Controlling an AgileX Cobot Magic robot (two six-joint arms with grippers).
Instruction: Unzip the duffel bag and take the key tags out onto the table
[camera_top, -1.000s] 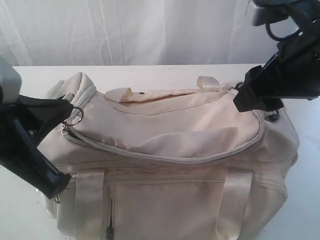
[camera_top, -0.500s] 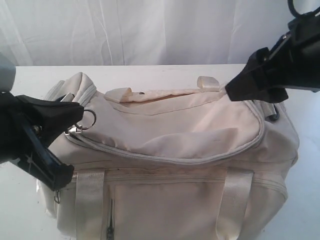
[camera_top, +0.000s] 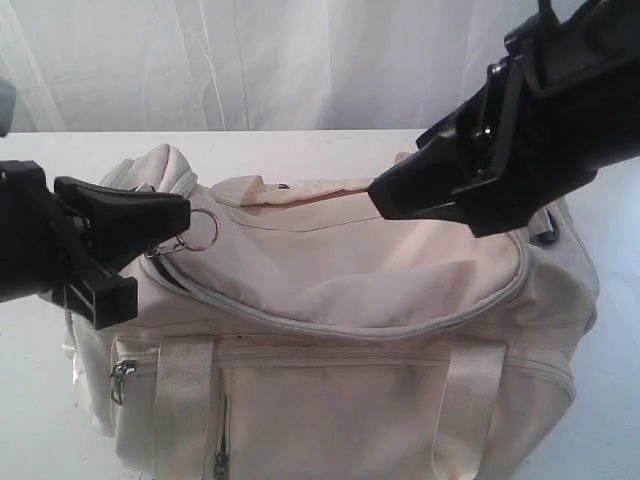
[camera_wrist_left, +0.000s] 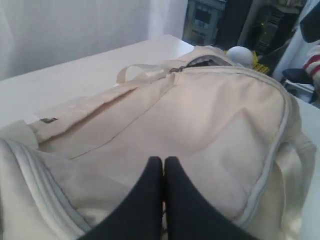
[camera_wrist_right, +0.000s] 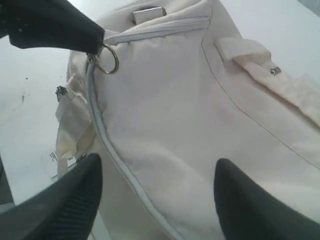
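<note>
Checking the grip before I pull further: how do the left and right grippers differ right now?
The left gripper is shut, pinching the zip pull at the duffel bag's end. The right gripper is open and empty, above the flap. Both are black.

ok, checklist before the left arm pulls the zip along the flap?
1. left pincer shut on zip pull ring: ok.
2. right pincer open, empty, above the duffel bag: ok.
3. flap zip open enough to reach in: not ok, closed along most of its run.
4. key tags located: cannot tell, none visible.
5. Zip path clear of front handle: ok.
6. Bag resting on table: ok.
</note>
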